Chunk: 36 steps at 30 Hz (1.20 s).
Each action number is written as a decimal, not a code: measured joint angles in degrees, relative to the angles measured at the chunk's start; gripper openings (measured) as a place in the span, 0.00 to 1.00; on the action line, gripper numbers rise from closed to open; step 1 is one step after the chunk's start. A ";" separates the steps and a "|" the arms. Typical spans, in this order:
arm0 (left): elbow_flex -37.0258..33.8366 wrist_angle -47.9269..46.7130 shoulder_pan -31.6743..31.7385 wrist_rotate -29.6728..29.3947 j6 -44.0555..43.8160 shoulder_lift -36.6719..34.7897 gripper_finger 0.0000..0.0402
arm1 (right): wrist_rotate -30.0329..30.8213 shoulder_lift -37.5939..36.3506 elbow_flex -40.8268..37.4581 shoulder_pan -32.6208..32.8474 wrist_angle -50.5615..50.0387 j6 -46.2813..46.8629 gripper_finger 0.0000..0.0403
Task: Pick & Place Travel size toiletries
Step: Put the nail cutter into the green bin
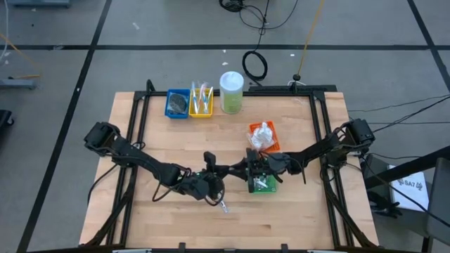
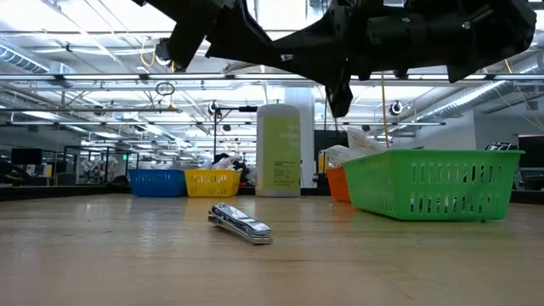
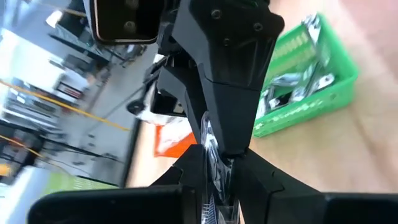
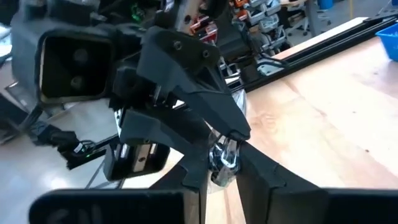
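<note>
Above the wooden counter [image 1: 169, 211], beside the green slatted plastic basket [image 1: 263, 184], the left claw [image 3: 219, 180] and right claw [image 4: 222, 163] meet, both clamped on one small silvery sachet [image 4: 221, 155]. A second silvery item [image 2: 240, 224] lies on the counter.

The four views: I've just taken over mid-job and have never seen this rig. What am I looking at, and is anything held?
Two dark robot arms work at a wooden table. The high view looks straight down. The low view looks level across the table top. Each wrist view looks past that arm's own fingers.

At the back stand a blue tray, a yellow tray and a white-lidded jar. Nearer are an orange tray and a green tray. One silvery loose item lies on the table.

Above it the left hand and right hand meet tip to tip. Both appear to pinch one small silvery piece.
</note>
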 joint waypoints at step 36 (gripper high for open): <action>0.04 0.37 -3.17 8.70 -25.73 -3.16 0.79 | 0.87 -16.15 -0.02 2.64 -32.66 -6.00 0.11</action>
